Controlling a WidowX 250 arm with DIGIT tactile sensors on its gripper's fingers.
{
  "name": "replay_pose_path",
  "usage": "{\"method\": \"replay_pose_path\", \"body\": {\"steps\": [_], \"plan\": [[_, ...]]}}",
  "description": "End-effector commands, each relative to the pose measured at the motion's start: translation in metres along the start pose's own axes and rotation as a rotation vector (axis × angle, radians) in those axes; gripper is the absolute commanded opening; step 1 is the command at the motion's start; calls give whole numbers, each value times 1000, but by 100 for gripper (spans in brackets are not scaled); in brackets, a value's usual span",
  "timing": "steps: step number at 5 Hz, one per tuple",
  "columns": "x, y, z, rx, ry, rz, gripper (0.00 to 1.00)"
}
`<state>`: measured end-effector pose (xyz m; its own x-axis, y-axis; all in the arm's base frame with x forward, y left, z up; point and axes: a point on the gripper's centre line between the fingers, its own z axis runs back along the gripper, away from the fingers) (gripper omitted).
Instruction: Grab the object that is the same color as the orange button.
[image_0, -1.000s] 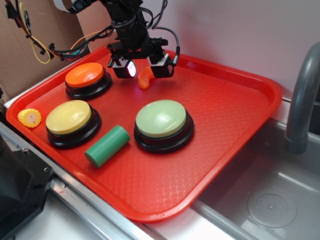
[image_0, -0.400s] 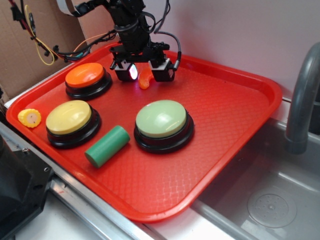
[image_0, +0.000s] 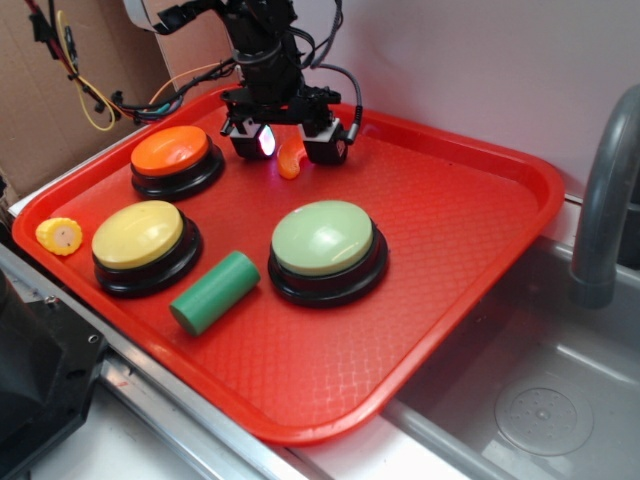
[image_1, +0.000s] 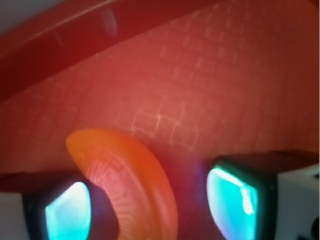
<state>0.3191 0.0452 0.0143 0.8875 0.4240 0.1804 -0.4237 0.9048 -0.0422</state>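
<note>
The fingers (image_0: 323, 147) stand apart, one on each side of the orange segment (image_0: 291, 158), and the gripper (image_0: 288, 146) is low over the red tray (image_0: 470, 210) near its back rim. In the blurred wrist view the segment (image_1: 130, 175) seems to lean against one pad (image_1: 67, 212), clear of the other. The orange button (image_0: 175, 152) sits just beside the gripper.

The black robot gripper (image_0: 285, 143) stands at the far edge of the red plastic tray (image_0: 450, 230), jaws spread around the small glossy orange crescent-shaped toy segment (image_0: 291, 158). The large orange-domed push button on a black base (image_0: 176, 157) sits just beside it, toward the tray's far left corner.
</note>
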Motion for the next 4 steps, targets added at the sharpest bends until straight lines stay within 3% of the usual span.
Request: {"method": "replay_pose_path", "body": {"steps": [1, 2, 4], "plan": [[-1, 1, -5, 20, -2, -37, 100], [-5, 1, -7, 18, 6, -37, 3], [-6, 2, -5, -5, 27, -33, 0]]}}
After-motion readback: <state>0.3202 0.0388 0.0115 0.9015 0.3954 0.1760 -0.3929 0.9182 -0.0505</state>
